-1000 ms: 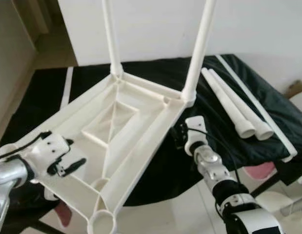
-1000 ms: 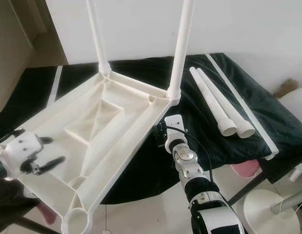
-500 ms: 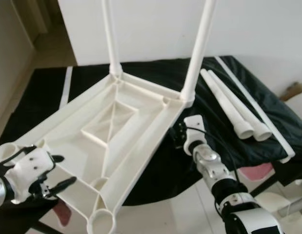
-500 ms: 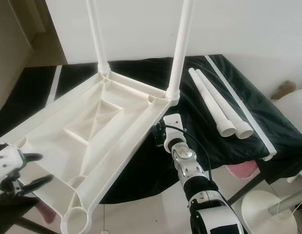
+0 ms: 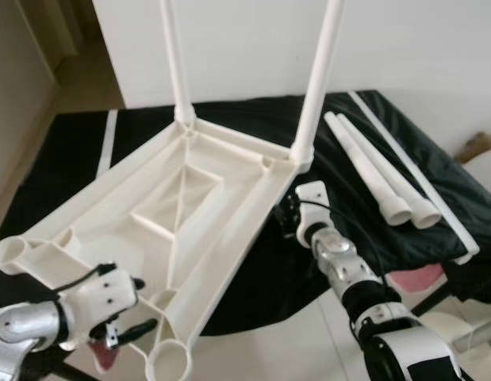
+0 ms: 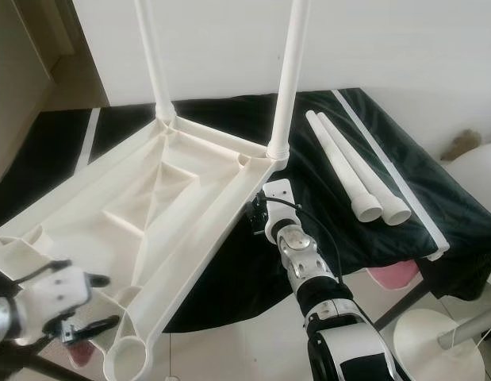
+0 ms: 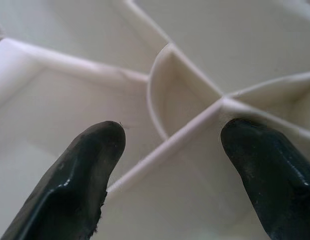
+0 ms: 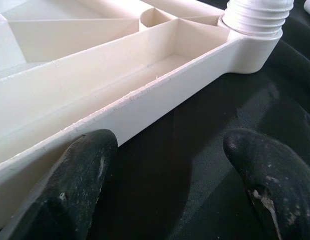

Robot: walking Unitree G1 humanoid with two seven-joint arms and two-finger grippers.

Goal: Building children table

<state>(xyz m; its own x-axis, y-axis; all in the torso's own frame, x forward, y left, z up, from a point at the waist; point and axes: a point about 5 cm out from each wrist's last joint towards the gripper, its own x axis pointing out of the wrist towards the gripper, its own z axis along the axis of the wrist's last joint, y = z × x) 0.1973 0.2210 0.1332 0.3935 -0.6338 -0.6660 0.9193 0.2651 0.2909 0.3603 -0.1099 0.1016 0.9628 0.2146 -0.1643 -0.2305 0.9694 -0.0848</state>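
1. Left gripper low at the near corner of the upturned tabletop, jaws spread wide and empty, poised over the ribs beside the empty leg socket.
2. Tabletop lying underside up on a black-covered counter, near corner overhanging the edge; two fitted legs standing upright at the far corners.
3. Likely light, stiff moulded plastic, smooth and a little slippery; thin ribs and rim probably the best purchase, sockets best left free for legs.
4. Right gripper just beside the right rim below the fitted leg, jaws wide apart, holding nothing, one finger close under the rim.
5. Two loose legs lying side by side on the cloth, well right of the tabletop; a thin white rail beyond them.
6. Pale wall behind, light floor below, a round white base at lower right.
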